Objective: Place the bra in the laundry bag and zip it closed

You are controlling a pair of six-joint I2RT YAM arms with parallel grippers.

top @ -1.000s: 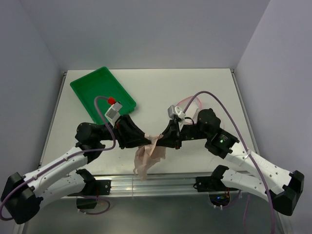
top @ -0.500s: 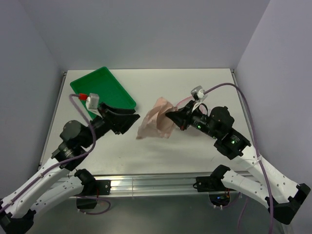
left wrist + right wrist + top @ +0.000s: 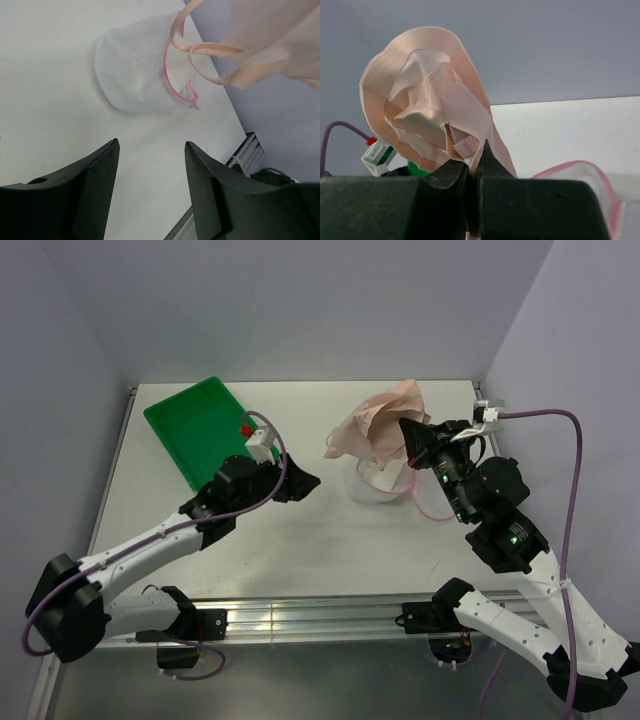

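Top external view: the right gripper [image 3: 408,430] is clenched on the bra [image 3: 375,425] and holds it in the air over the far side of the laundry bag [image 3: 375,488]. The bag sits on the table [image 3: 330,550] right of centre with its mouth open. The left gripper [image 3: 303,480] is released and empty, jaws spread, hovering just left of the bag.

The main risk is the bag itself. It is limp mesh and no gripper holds its mouth, so the garment may catch the edge, fold it shut or push the pouch aside and end up half outside. In the left wrist view the thin straps [image 3: 220,48] dangle in loops beside the pink rim [image 3: 165,65]; one could drape outside and later jam the zip. The right wrist view shows the pinch taking only a fold of fabric, so a slip is possible. How wide the mouth stands is hard to judge, perhaps too narrow.

The green tray [image 3: 205,430] lies at the far left, well apart; nothing stands between bra and bag
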